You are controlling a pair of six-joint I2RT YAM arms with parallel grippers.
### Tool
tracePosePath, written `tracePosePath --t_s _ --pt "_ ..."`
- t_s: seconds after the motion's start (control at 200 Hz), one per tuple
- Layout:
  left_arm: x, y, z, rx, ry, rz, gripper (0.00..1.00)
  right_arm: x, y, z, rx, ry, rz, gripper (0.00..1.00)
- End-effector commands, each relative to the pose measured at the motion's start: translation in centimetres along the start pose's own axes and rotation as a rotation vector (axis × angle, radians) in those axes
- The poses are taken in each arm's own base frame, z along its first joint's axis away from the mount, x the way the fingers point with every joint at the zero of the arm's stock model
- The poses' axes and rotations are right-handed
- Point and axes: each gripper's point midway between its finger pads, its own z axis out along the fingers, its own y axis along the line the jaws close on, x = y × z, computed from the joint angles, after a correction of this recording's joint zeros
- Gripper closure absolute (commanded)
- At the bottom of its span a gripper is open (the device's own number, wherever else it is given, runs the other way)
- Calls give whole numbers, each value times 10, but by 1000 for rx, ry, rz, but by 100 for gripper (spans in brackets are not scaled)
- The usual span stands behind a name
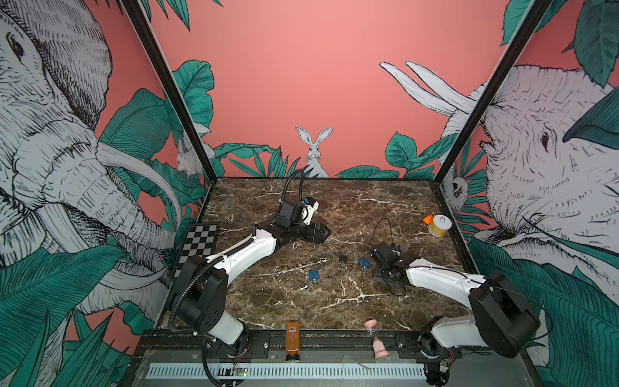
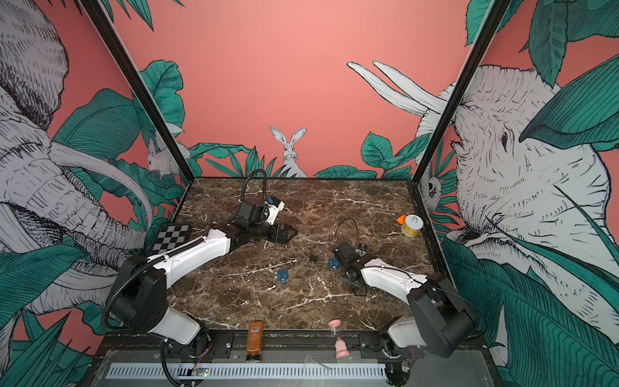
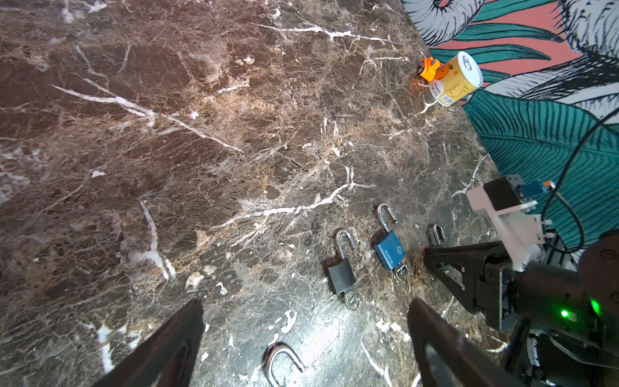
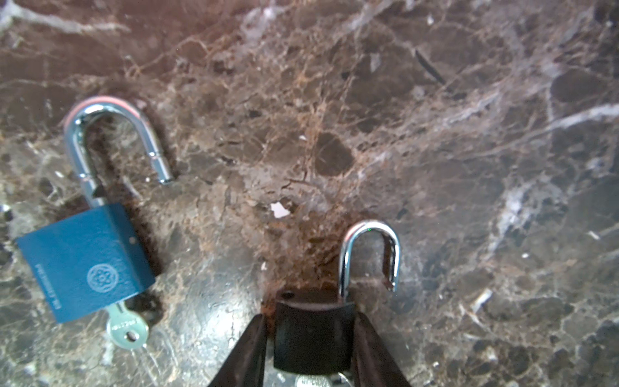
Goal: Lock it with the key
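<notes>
Our right hand [image 4: 311,321] straddles the black padlock [image 4: 313,335], lying on the surface [image 4: 435,134] with shackle [image 4: 371,229] open and key [image 4: 310,381] in its base. We cannot tell whether the fingers [image 4: 248,351] press it. Our left hand [image 3: 305,303] hangs released, spread wide.

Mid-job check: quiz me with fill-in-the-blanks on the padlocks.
The padlock flanked by the right gripper has a ___ body.
Its shackle is swung ___.
The blue padlock nearby has a ___ in its keyhole.
The left gripper holds ___.
Missing: black; open; key; nothing.
</notes>
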Motion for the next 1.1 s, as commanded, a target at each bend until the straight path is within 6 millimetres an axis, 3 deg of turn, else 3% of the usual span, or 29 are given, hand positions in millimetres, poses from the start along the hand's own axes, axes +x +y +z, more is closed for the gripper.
tracePosePath --t_s 0.0,0.195,0.255,0.435,0.705,0.815,0.885,1.095 --pt "-7 -10 -3 23 -9 26 5 8 -7 6 42 26 -36 61" --pt "-8 -13 -7 32 -26 40 6 9 -4 7 30 38 -53 70" --pt "-7 -13 -7 34 -23 39 6 8 -3 6 26 39 -61 82" --pt "-4 -12 -5 36 -11 26 7 2 6 -2 -14 31 -105 82" --pt "2 -16 -1 68 16 -14 9 -19 58 -47 -247 -2 -385 81" --pt "2 -25 2 130 4 -54 11 -24 80 -65 -335 -14 -463 82" --pt "2 -32 4 179 1 -82 11 -25 96 -76 -420 -28 -494 90" --pt "8 -47 7 275 8 -166 14 -26 131 -104 -540 -64 -590 87"
